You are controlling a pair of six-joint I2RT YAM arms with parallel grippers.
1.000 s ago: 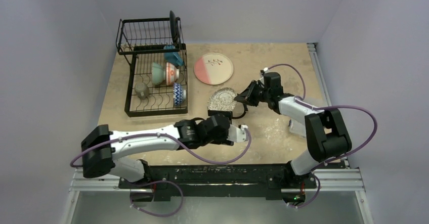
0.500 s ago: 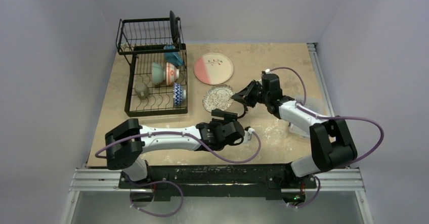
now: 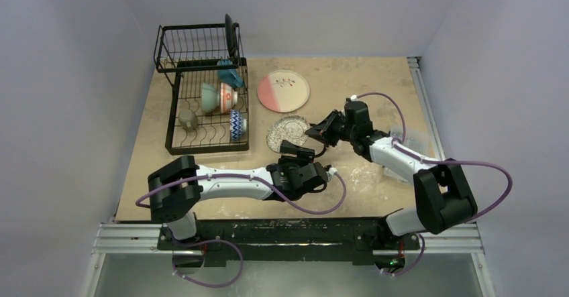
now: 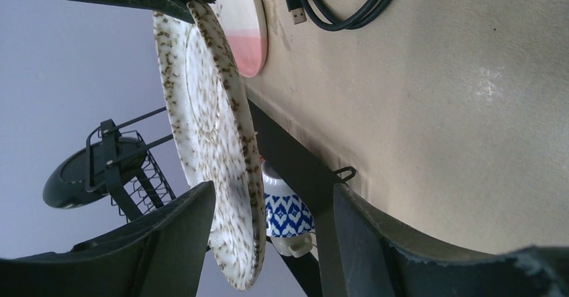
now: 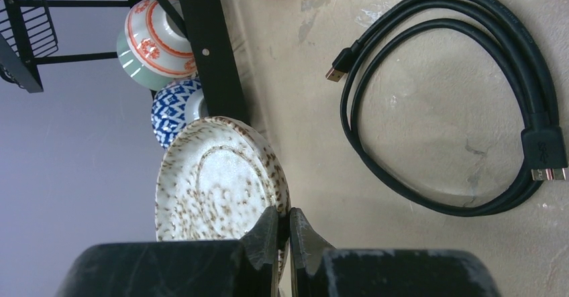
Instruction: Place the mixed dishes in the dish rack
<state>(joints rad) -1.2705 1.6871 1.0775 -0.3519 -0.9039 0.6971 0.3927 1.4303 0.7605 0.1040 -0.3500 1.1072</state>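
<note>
The speckled grey small plate (image 3: 288,134) (image 5: 215,183) is tipped up on edge off the table, right of the dish rack (image 3: 176,143). My right gripper (image 3: 315,135) (image 5: 283,226) is shut on its rim. My left gripper (image 3: 298,151) (image 4: 272,243) is open, and the plate's lower rim (image 4: 231,243) sits between its fingers, close to the left one. The pink-and-white large plate (image 3: 283,90) lies flat on the table. The rack holds the black plate (image 3: 229,35), mint-green bowl (image 3: 209,97), red-patterned bowl (image 3: 227,98), blue-patterned mug (image 3: 236,124) and small grey cup (image 3: 187,119).
A black coiled cable (image 5: 456,102) lies on the table under and right of the held plate. A clear plastic box (image 3: 410,138) sits by the right arm. The rack's black front rail (image 4: 302,176) runs just behind the plate.
The left arm has reached further forward under the plate and its jaws have narrowed around the lower rim. The right gripper has shifted slightly left with the plate.
</note>
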